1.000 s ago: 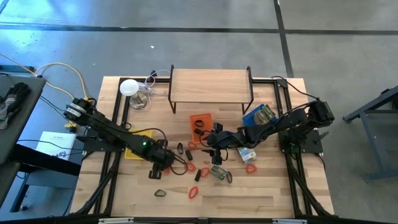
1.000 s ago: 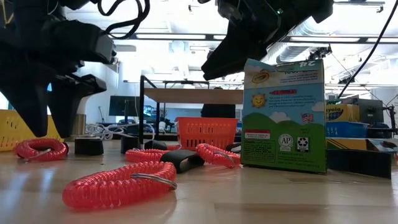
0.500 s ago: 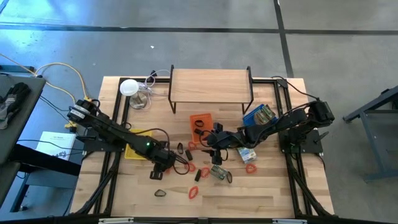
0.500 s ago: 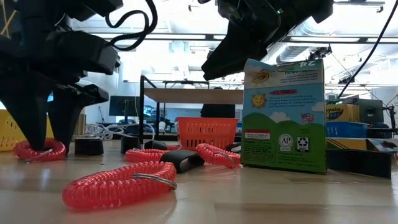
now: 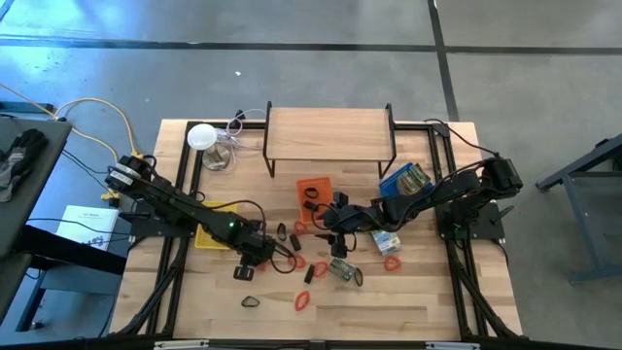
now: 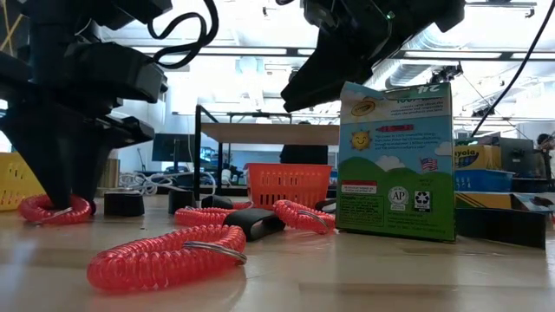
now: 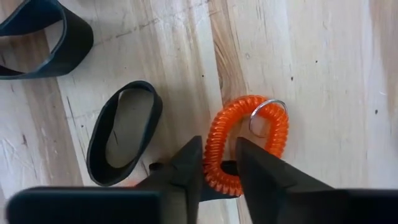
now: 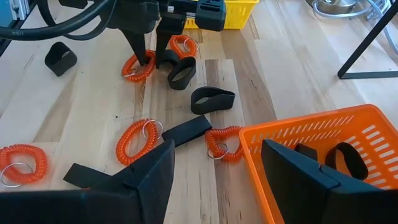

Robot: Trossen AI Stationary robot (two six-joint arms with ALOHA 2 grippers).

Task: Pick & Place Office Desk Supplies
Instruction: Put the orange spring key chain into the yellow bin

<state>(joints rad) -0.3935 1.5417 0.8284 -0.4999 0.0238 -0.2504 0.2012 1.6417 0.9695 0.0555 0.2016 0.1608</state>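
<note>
Left tool (image 7: pixel 219 163) has narrowed around an orange coiled keyring (image 7: pixel 244 143) on the worktop (image 7: pixel 323 74), nearly gripping it; lifting looks next. Right tool (image 8: pixel 214 171) hovers open, empty.

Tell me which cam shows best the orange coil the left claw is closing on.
Left wrist view: the orange coil sits near the middle of the frame, one side between the left claw fingers, key ring visible. Low view shows it side-on under the claw. Right wrist view has it far off. High view: mostly hidden under the arm.
</note>
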